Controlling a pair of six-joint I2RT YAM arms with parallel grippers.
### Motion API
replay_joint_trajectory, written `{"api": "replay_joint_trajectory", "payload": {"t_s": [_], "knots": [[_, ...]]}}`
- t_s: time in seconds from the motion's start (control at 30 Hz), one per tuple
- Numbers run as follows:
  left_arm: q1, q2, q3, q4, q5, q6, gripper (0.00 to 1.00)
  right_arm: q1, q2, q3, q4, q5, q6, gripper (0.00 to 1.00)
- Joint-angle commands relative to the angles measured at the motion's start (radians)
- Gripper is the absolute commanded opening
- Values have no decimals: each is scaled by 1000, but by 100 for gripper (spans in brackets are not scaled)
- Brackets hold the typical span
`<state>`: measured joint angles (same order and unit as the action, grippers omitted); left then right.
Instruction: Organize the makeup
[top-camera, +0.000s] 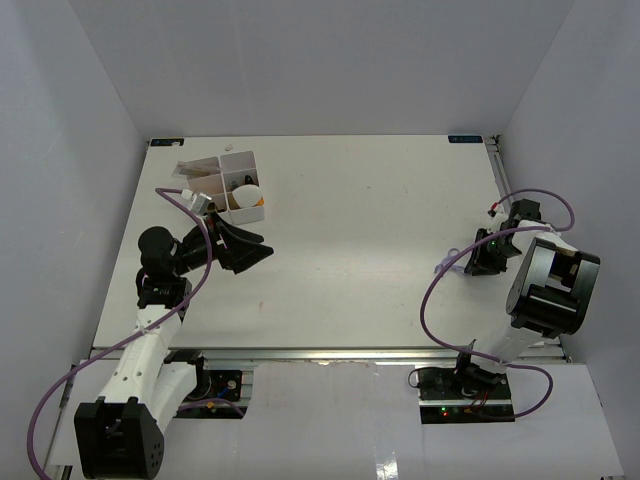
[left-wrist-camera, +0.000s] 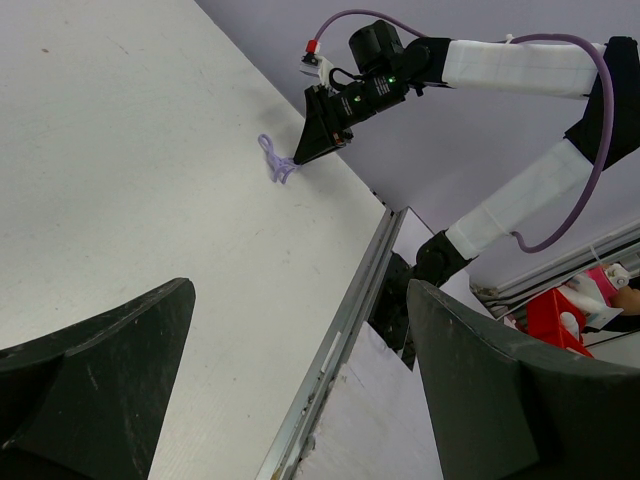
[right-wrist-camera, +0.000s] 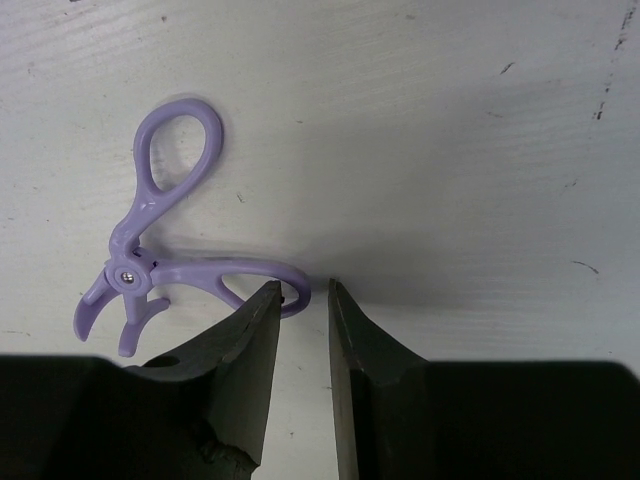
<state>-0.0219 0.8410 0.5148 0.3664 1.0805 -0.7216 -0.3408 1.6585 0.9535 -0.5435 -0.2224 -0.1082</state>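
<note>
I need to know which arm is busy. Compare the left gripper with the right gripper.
The left gripper stands wide open; the right gripper has its fingers almost together, with only a narrow gap between them. The left gripper hovers beside the white compartmented box at the far left; the right gripper is down at the lilac eyelash curler on the right, one fingertip at a handle loop. Neither visibly holds anything.

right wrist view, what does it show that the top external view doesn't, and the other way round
Only right wrist: the lilac eyelash curler in detail, one handle loop at the fingertips. Only top external: the white compartmented box holding an egg-shaped sponge, and the open left gripper. Both: the right gripper and the white table.
</note>
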Motion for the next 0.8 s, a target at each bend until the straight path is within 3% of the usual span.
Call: {"api": "replay_joint_trajectory", "payload": {"t_s": [0.0,0.53,0.77], "knots": [[-3,-16,-1,5,10,21,98,14,15,-12,-26,15,-15,30],[-3,-17,0,6,15,21,98,16,5,9,-42,-82,-58,22],[-3,-12,0,7,13,21,98,14,8,24,-72,-184,-169,16]]}}
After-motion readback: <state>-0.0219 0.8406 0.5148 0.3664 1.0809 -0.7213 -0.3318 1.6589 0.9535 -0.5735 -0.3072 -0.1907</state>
